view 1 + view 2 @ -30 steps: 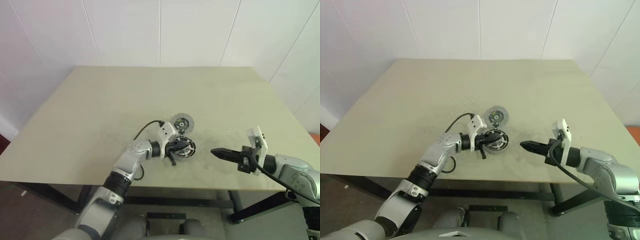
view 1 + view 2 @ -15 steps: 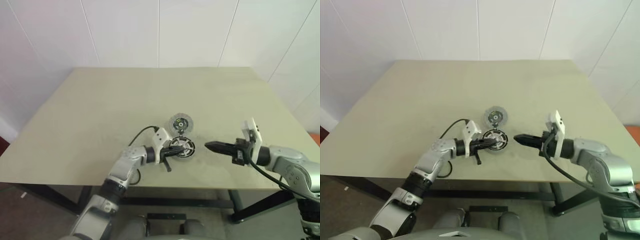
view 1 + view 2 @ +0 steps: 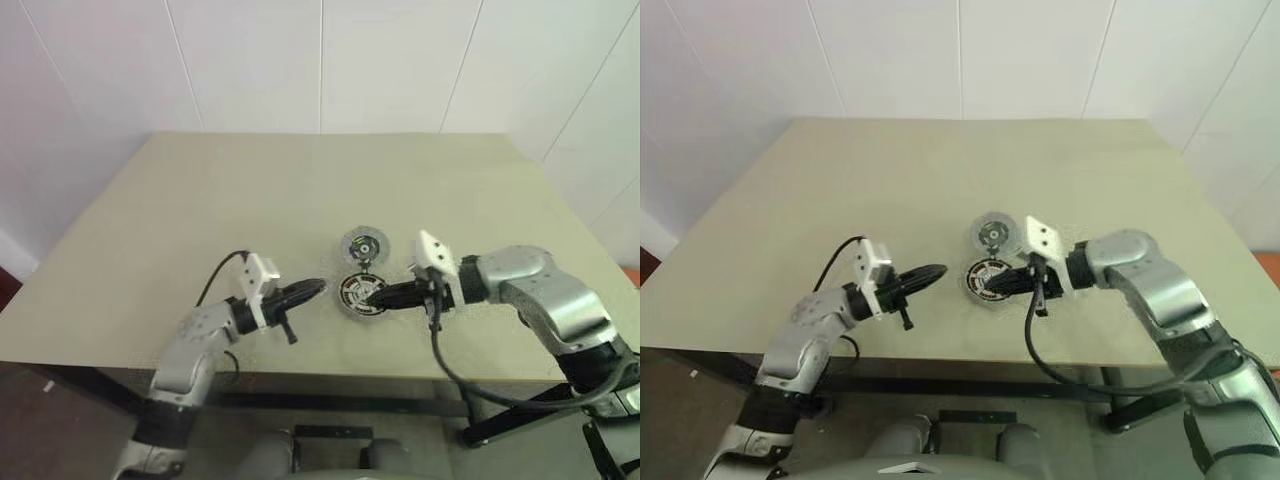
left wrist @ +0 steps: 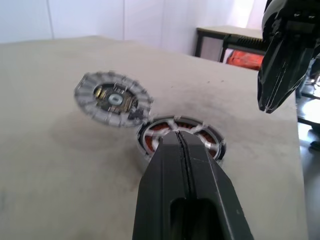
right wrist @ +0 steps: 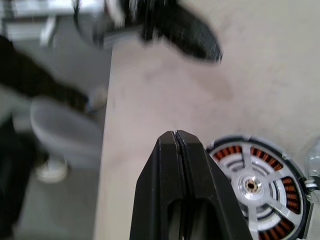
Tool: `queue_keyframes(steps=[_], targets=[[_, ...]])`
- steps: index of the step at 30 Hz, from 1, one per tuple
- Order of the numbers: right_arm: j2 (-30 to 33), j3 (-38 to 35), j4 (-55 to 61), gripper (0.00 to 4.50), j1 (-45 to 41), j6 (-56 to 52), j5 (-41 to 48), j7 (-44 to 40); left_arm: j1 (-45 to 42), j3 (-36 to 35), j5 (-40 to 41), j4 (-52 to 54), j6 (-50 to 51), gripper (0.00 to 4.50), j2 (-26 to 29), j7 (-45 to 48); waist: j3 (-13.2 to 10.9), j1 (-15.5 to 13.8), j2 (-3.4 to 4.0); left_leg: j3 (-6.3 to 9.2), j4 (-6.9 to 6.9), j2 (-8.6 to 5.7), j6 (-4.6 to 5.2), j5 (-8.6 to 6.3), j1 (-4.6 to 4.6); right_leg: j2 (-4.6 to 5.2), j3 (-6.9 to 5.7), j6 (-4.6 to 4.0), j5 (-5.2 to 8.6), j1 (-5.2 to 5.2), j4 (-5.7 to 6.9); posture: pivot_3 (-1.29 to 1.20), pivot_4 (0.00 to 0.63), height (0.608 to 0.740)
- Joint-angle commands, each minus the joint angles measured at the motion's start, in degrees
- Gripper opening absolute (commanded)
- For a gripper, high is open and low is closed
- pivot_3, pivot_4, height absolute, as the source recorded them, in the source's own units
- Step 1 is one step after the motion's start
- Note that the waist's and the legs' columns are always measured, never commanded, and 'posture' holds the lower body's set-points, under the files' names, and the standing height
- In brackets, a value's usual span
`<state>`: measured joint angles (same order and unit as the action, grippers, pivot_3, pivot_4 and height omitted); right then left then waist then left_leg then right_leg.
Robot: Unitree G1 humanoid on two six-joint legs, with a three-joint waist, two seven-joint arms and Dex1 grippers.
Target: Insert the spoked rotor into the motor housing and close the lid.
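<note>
The motor housing lies on the table near the front edge, copper windings showing under the silver spokes of the spoked rotor, which sits inside it. Just behind it the lid lies flat, a ribbed grey disc, touching the housing's rim in the left wrist view. My left gripper is shut and empty, pointing at the housing from a short way to its left. Coming in from the right, my right gripper is shut and empty, its tip over the housing's right edge; whether it touches is unclear.
The beige table is bare around the parts, with its front edge close below both grippers. A white wall stands behind the table. A black cable hangs from each wrist.
My left gripper has drawn back to the left, off the housing. The right gripper has swung left up to the housing's right edge and rolled. Housing and lid have stayed put.
</note>
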<state>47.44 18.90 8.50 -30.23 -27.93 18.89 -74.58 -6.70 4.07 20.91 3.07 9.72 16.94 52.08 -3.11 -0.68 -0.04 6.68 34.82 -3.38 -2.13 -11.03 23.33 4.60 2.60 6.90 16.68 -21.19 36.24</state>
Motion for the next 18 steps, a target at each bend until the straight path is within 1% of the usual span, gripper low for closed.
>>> queue_keyframes(steps=[1,3,6,12,13,14,17,18], targets=[[1.12,2.91,-0.26,0.0,-5.16,5.32,-4.59,-5.25,-0.61,-1.58,-0.68,0.16,-4.38,0.03,0.36,-1.04,0.0,-0.11,0.0,0.02,0.0,0.0,0.0,0.0,0.02,0.0,-0.01,0.0,0.0,-0.02,0.0,0.0,0.0,0.74],[1.63,5.06,-1.57,0.0,-7.07,8.69,-8.12,-7.44,-0.95,-1.98,-0.62,-0.36,-4.95,0.03,0.1,-1.92,0.0,-0.09,0.0,0.03,0.0,0.0,0.0,0.0,0.01,0.0,-0.02,0.0,0.0,-0.02,0.0,0.0,0.0,0.74],[1.57,7.28,-4.77,0.61,-9.8,13.11,-13.12,-8.92,-1.24,-1.76,-0.75,-0.66,-5.44,0.0,0.42,-2.34,0.0,-0.05,0.0,0.01,-0.01,-0.01,0.0,0.0,0.01,0.01,-0.01,0.0,0.0,-0.02,0.0,0.0,0.0,0.74],[1.53,9.95,-10.64,2.53,-12.93,21.3,-21.79,-10.49,-0.58,-1.14,-0.61,-0.33,-5.01,0.0,2.01,-1.46,0.0,-0.02,0.0,0.01,-0.06,-0.01,0.0,0.0,0.01,-0.02,-0.01,0.0,-0.01,-0.06,0.01,0.0,0.0,0.74],[1.44,10.18,-11.56,2.95,-13.16,22.36,-22.86,-10.65,-0.49,-1.2,-0.46,-0.29,-4.83,0.0,2.31,-1.27,0.0,-0.02,0.0,0.01,-0.07,-0.01,0.0,0.0,0.01,-0.02,-0.01,0.01,-0.01,-0.06,0.01,0.0,0.0,0.74],[1.3,10.53,-12.95,3.21,-13.55,23.83,-24.46,-10.29,-0.45,-1.25,-0.41,-0.36,-4.65,0.0,2.74,-0.99,0.0,-0.02,0.0,0.01,-0.07,-0.01,0.01,0.0,0.01,-0.02,-0.01,0.01,-0.01,-0.06,0.01,0.0,0.0,0.74],[0.09,10.71,-16.84,4.29,-14.7,27.59,-28.07,-8.32,-0.67,-1.21,-0.36,-0.68,-4.42,0.0,3.35,-0.64,0.0,0.0,0.01,0.0,-0.06,-0.01,0.01,0.01,0.0,-0.03,-0.01,0.01,-0.01,-0.07,0.03,0.0,0.0,0.74],[-0.31,10.67,-17.77,4.48,-14.98,28.45,-28.71,-7.9,-0.76,-1.18,-0.32,-0.77,-4.41,0.0,3.39,-0.63,0.0,0.01,0.01,0.0,-0.06,-0.01,0.0,0.01,-0.01,-0.03,-0.01,0.0,-0.01,-0.06,0.03,0.0,0.0,0.74]])
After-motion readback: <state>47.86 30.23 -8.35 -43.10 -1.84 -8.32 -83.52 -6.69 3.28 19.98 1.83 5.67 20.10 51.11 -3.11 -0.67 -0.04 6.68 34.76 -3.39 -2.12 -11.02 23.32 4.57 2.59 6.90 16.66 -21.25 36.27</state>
